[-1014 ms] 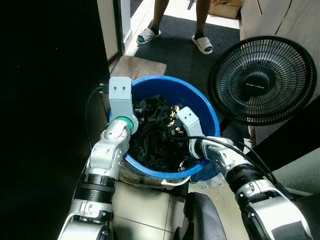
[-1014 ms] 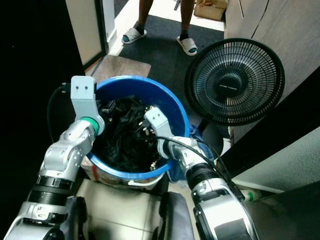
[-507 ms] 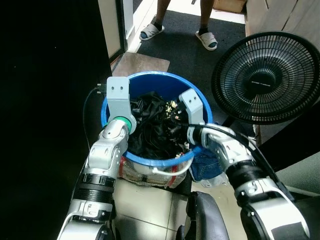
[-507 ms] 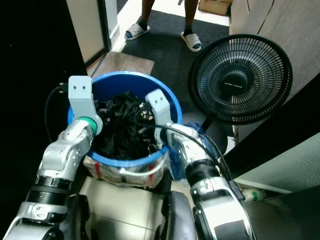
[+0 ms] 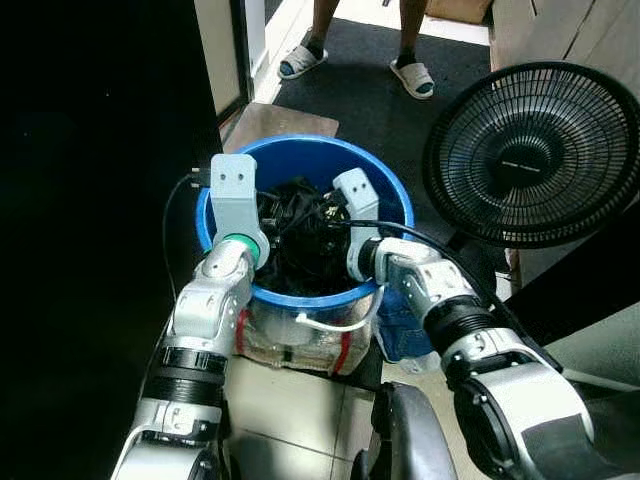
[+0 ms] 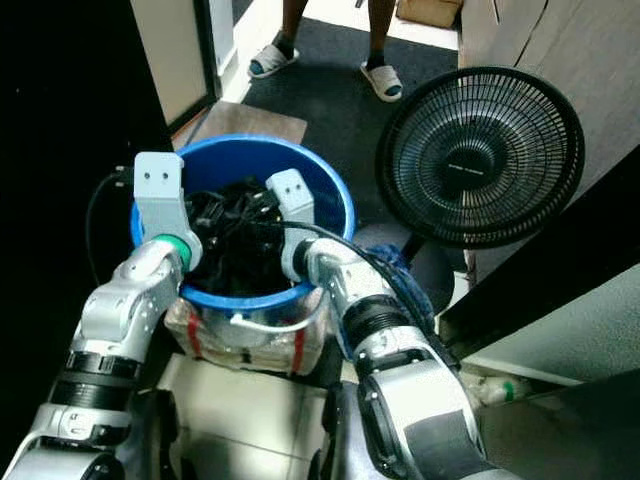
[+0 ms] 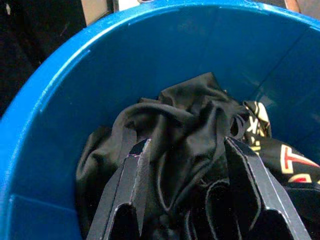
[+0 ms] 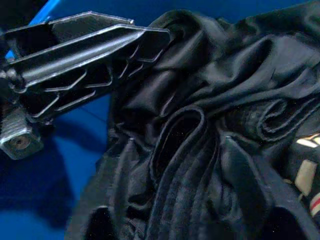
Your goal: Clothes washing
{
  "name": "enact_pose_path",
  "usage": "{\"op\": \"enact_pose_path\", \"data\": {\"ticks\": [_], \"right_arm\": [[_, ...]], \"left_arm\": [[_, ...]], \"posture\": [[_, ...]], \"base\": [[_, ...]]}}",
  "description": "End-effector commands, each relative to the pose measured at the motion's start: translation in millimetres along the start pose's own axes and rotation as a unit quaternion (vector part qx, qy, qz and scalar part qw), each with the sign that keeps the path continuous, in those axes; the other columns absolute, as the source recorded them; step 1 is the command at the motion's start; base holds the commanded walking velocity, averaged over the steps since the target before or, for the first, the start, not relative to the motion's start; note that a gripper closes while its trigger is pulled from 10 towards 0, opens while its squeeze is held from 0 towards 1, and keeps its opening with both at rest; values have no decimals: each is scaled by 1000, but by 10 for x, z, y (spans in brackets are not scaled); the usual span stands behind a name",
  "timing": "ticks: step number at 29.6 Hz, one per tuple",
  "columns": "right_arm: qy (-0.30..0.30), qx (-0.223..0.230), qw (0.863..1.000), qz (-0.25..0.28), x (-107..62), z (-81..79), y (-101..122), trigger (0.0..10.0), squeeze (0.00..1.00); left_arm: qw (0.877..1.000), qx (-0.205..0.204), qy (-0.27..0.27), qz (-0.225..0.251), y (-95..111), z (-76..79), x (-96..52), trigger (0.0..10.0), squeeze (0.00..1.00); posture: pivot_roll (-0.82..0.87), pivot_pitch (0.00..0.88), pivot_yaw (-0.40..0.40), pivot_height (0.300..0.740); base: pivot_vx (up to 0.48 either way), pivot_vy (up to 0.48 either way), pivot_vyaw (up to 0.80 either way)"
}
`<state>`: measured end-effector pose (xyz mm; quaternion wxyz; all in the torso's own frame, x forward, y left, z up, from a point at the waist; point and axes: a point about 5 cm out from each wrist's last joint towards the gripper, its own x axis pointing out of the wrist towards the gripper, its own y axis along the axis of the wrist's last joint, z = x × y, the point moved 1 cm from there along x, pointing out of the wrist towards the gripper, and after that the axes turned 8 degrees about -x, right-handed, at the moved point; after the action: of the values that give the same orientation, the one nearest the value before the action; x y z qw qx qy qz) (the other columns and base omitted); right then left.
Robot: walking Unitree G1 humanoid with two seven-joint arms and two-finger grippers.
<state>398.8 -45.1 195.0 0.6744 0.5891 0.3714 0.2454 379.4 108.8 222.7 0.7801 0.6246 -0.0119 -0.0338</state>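
Note:
A blue bucket (image 5: 399, 190) holds a heap of black clothes (image 5: 305, 240); one piece carries a yellow and red print (image 7: 285, 155). My left gripper (image 5: 272, 215) reaches into the bucket from its left side. In the left wrist view its fingers (image 7: 134, 175) stand wide apart with a fold of black cloth (image 7: 185, 130) bulging between them. My right gripper (image 5: 322, 215) reaches in from the right side, close to the left one. Its fingers (image 8: 250, 185) are also spread, with rolled black cloth (image 8: 180, 145) between them. The left gripper's fingers (image 8: 85, 45) lie just beyond.
A black floor fan (image 5: 530, 155) stands at the right. A person's feet in sandals (image 5: 300, 65) are on the dark mat beyond the bucket. The bucket rests on a taped plastic bundle (image 5: 300, 340), with a blue cloth (image 5: 400, 335) beside it. Darkness lies to the left.
My right gripper has swung left across the bucket toward the left gripper. The black clothes have bunched up higher between them. The view has shifted a little.

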Motion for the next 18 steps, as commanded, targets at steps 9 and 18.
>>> {"op": "enact_pose_path", "data": {"ticks": [9,18], "right_arm": [[51,55,996,-39,98,-207,-310,10000,0],[-48,-29,989,-137,-58,-26,-738,10000,0]], "left_arm": [[1000,8,14,-11,-47,-95,-73,10000,0],[1000,11,7,-20,-74,-57,-84,10000,0]], "posture": [[138,333,-23,565],[122,344,-5,565]], "base": [[0,0,0],[0,0,0]]}}
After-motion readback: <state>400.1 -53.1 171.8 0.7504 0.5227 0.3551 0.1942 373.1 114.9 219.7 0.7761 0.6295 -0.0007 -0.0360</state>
